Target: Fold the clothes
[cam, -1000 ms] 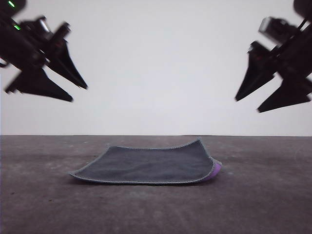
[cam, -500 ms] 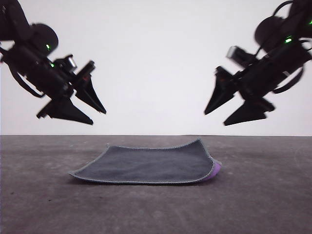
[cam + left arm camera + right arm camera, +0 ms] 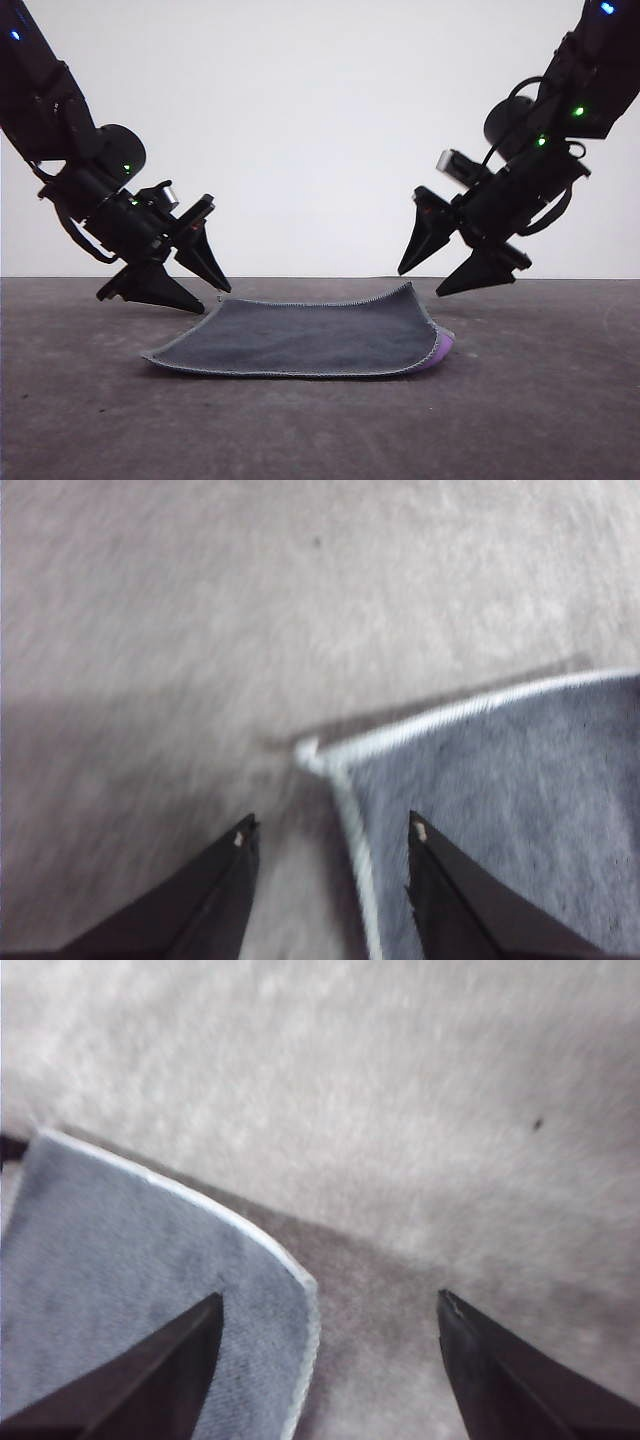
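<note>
Grey, rough table (image 3: 90,420) under a plain white back wall (image 3: 320,130). Near the middle of the table, lying flat with dark grey face up: the cloth (image 3: 310,338), light stitched edging all round, a sliver of purple underside peeking out at the near right corner, far right corner curled slightly up. Beyond it, at the far left corner, the left gripper (image 3: 208,296), spread wide, tips just above the table and straddling the stitched corner in the left wrist view. At the far right corner, the right gripper (image 3: 420,282), likewise spread wide, hovering just over the raised corner. Apparently the approach step: reaching for the two far corners, nothing pinched yet. Next, probably: lower onto both corners, pinch together, then lift and carry toward the near edge.
</note>
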Controlling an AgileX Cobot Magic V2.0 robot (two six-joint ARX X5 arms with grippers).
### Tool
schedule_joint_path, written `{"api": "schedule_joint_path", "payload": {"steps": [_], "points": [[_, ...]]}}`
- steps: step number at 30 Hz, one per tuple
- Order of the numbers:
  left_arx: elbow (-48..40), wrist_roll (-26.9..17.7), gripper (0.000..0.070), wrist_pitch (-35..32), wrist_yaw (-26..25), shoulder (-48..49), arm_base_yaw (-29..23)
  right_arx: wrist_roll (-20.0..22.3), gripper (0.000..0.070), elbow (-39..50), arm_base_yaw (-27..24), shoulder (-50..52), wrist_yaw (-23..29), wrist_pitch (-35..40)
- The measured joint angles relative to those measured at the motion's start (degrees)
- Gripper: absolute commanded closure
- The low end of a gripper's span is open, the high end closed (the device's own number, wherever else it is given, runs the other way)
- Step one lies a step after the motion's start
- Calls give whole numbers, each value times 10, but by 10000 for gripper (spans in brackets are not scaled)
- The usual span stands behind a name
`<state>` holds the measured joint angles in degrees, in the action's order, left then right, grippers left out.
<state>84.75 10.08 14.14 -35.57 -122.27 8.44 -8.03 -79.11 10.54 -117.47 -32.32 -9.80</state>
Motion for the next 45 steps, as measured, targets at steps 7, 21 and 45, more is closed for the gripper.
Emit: {"api": "schedule_joint_path", "payload": {"steps": [7, 21, 45], "points": [[9, 0, 427, -3, -14, -11, 17, -1, 419, 0, 17, -13, -6, 7], [11, 1, 697, -2, -14, -11, 28, -8, 691, -2, 21, -13, -5, 17], [114, -83, 696, 260, -35, -11, 28, 65, 691, -125, 18, -13, -67, -240]]}}
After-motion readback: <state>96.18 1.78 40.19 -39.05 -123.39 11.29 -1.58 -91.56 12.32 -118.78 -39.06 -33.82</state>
